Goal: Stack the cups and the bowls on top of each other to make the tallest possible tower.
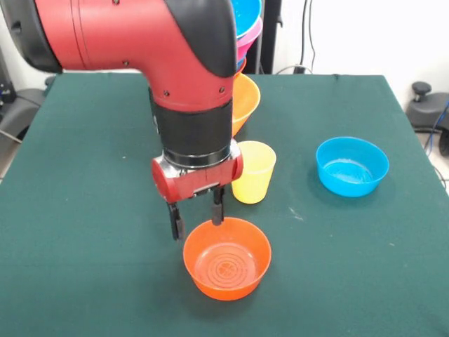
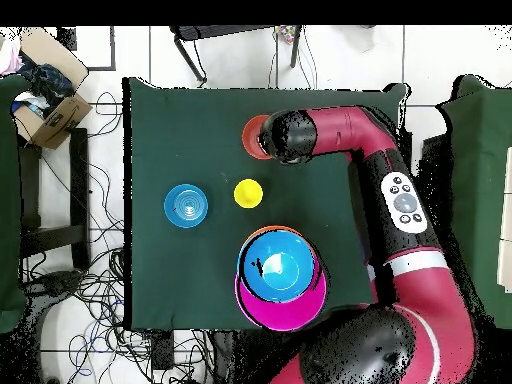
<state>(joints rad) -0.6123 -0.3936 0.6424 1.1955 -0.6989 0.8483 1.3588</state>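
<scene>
A red-orange bowl (image 1: 227, 267) sits upright near the table's front edge; it also shows in the overhead view (image 2: 251, 135), partly under the arm. My gripper (image 1: 196, 219) is open and low at the bowl's far left rim, with one finger (image 1: 174, 225) outside the rim and the other (image 1: 217, 210) at the rim's back. A yellow cup (image 1: 252, 172) (image 2: 248, 193) stands upright just behind the bowl. A blue bowl (image 1: 352, 166) (image 2: 187, 205) sits alone to the right. The tower (image 2: 280, 275) stands behind the arm: big orange bowl (image 1: 247, 102), pink bowl (image 1: 250, 38) (image 2: 285, 312), blue bowl (image 1: 245, 14) on top.
The green table (image 1: 98, 210) ends close in front of the red-orange bowl. The arm's wrist (image 2: 290, 132) hides the gripper in the overhead view. A cardboard box (image 2: 45, 100) and cables lie on the floor beside the table.
</scene>
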